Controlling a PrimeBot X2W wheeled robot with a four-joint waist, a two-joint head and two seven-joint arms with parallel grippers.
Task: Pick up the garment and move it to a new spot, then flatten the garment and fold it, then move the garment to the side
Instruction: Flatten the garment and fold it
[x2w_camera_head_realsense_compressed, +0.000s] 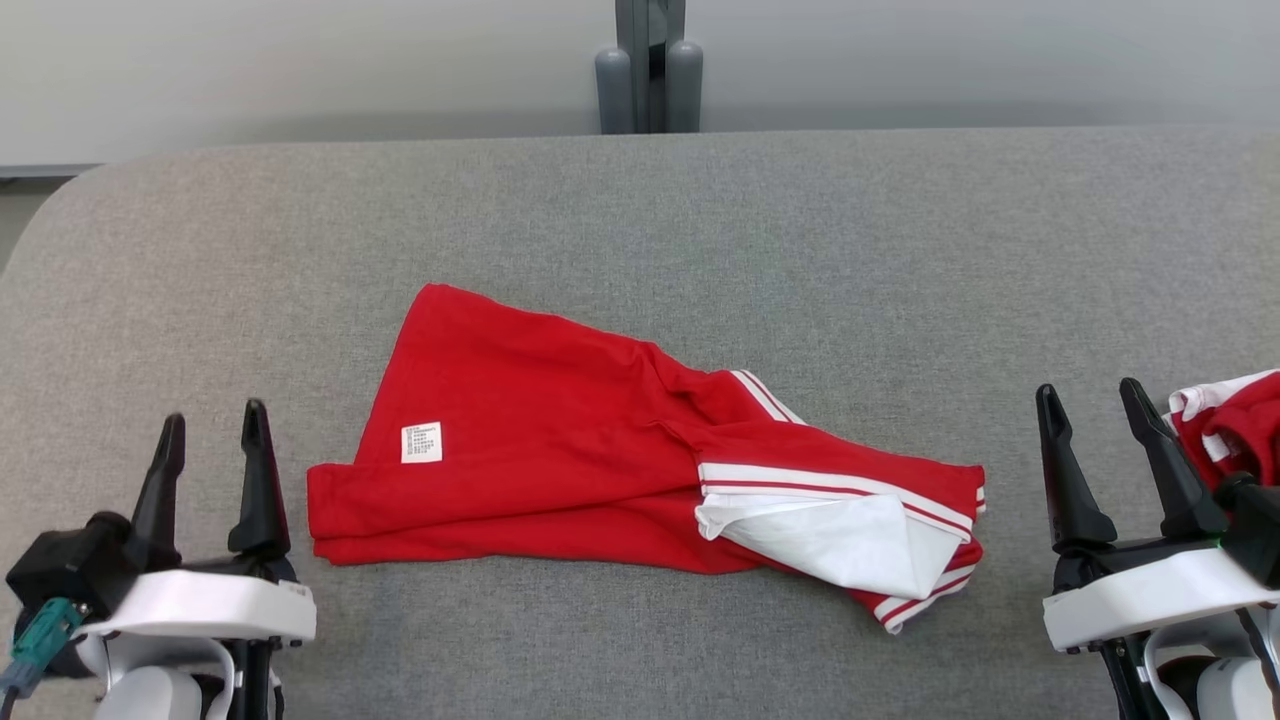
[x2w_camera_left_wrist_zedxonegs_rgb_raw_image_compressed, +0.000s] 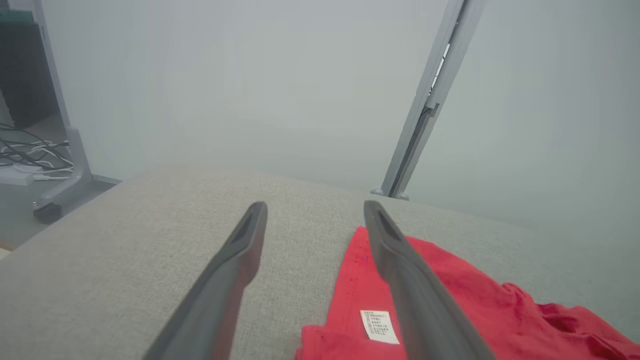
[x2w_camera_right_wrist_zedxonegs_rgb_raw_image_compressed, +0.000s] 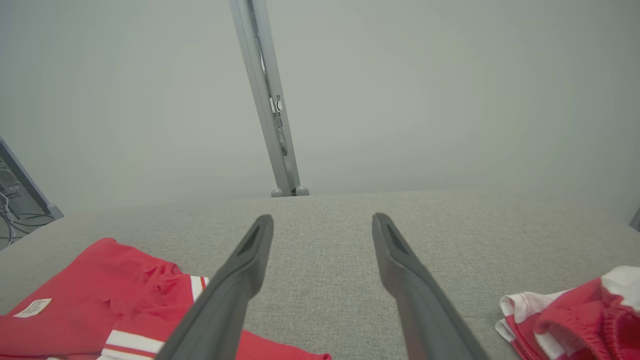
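Left gripper (x2w_camera_head_realsense_compressed: 214, 413) is raised at my near left with its fingers spread and nothing between them. I have it just beside the garment (x2w_camera_head_realsense_compressed: 560, 450), off the cloth, and it is moving rather than parked. My right gripper (x2w_camera_head_realsense_compressed: 1090, 390) mirrors it at the near right, also spread and empty, with bare counter (x2w_camera_head_realsense_compressed: 640, 220) between it and the garment's striped end.

The garment lies in the middle of the counter, between my two grippers. It is red with white stripes and doubled over into a long, uneven bundle. A white inner layer shows at its right end and a small label (x2w_camera_head_realsense_compressed: 421, 442) faces up near its left end. The edges do not line up and the far corner fans out, so I judge the garment not yet flattened or folded.

With both grippers drawn to the sides, my head view takes in the whole garment, which suits planning the fold. Spread fingers also leave me ready to pinch an edge.

A second garment (x2w_camera_head_realsense_compressed: 1235, 420), red and white and bunched, lies at the right edge, just beside my right gripper. I take that as the side spot, so moving this garment aside looks like the last step, after flattening and folding it. A loose bundle may fall open when I lift it.
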